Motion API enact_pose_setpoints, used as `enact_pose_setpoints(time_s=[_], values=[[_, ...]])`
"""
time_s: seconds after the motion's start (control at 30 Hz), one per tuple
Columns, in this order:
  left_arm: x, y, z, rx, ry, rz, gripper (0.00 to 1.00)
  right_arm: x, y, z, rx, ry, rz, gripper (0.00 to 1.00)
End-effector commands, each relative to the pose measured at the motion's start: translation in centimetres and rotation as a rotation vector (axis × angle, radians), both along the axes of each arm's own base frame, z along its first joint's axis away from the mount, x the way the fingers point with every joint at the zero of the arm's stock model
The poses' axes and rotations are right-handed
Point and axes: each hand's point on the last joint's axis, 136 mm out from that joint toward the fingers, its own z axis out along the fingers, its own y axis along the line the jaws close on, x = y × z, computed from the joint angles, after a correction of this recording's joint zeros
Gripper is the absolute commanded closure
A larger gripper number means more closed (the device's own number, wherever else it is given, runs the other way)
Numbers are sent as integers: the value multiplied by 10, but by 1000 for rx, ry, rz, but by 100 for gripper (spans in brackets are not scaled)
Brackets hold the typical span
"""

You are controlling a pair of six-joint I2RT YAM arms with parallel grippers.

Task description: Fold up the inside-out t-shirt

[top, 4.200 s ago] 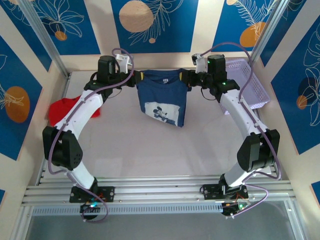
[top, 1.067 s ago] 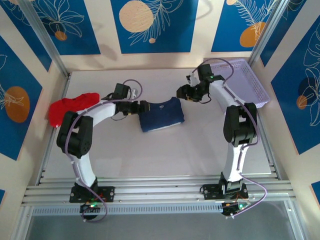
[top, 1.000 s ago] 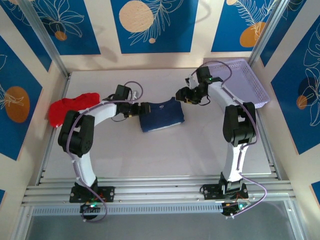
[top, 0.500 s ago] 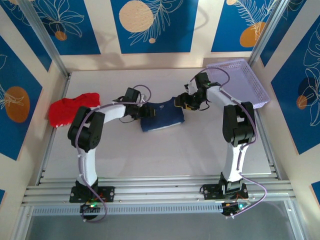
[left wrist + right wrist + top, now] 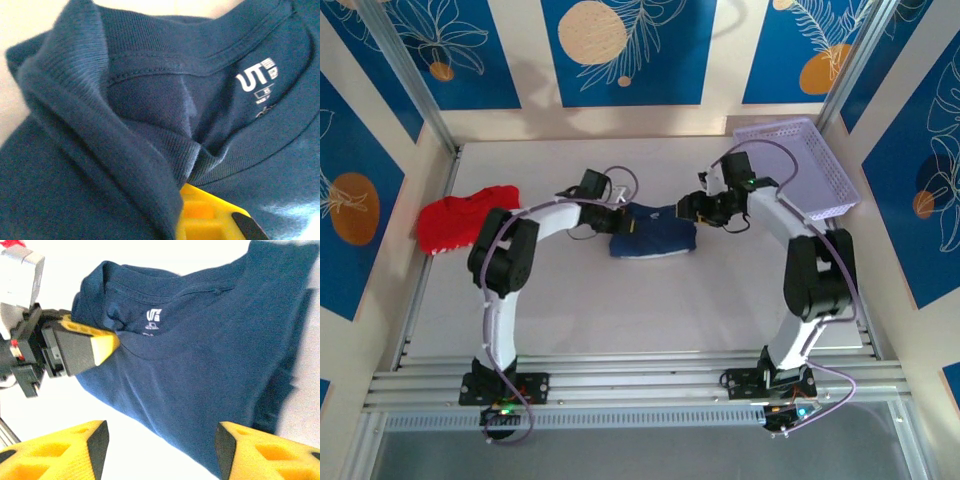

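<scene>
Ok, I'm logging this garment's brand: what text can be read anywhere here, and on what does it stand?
"UT", with tiny squares beside it: white print inside the back of the collar of the dark navy blue cloth t-shirt.
Small boxed mark and line just beneath it: too blurred to read.
No other text is legible.

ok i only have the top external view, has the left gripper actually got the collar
observer: yes, the left gripper is shut on it; the left wrist view shows the t-shirt with its ribbed collar bunched over the yellow finger
operator: and the right one, holding anything
observer: no, the right wrist view shows the right gripper open over the t-shirt's edge, closed on no cloth
operator: neck label showing
observer: yes, a white printed label sits inside the collar, beside the pinch
</scene>
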Motion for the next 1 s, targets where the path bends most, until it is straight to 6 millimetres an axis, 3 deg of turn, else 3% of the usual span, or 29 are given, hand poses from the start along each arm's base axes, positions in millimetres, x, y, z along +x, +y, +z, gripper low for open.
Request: enact_pose_setpoints(time_s=[0.0, 0.17, 0.3, 0.5, 0.7, 0.8, 0.97], values=[[1, 60, 64, 145, -132, -85, 100, -14, -1, 21, 27, -62, -34, 40], [-1, 132, 97, 410, -224, -110, 100, -35, 12, 28, 65, -85, -2, 40], [9, 192, 119, 592, -236, -71, 100, -47, 28, 23, 76, -78, 49, 40], [35, 275, 158, 674, -245, 107, 100, -50, 37, 20, 98, -71, 80, 40], [41, 334, 166, 662, -199, 235, 100, -50, 37, 18, 97, -74, 79, 41], [48, 354, 170, 629, -207, 288, 100, -50, 38, 15, 97, -65, 84, 41], [48, 397, 146, 701, -109, 360, 100, -50, 37, 11, 74, -57, 84, 41]])
